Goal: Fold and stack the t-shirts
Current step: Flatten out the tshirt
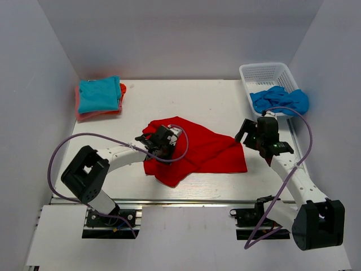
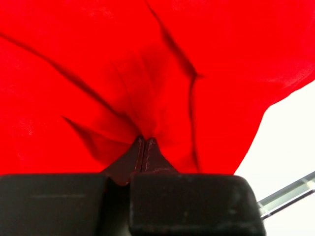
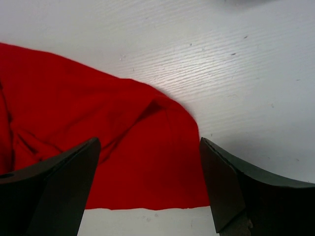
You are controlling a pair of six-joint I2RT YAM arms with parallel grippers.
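The fingertips of the left gripper (image 2: 144,140) meet inside a pinch of the red shirt (image 2: 157,73), so the cloth caught between them is out of sight. Its dark body is blurred and cut by the bottom edge. The shirt runs off that view's top, left and right edges. From above, this gripper and its arm cover the shirt's left middle. In the right wrist view the right gripper (image 3: 149,147) is cut by the bottom edge, and one finger masks part of the hem. The orange-pink shirt (image 1: 122,88) lies mostly hidden under the turquoise shirt (image 1: 99,94). A blue cloth (image 1: 279,100) hangs over the right rim of the basket (image 1: 265,69).
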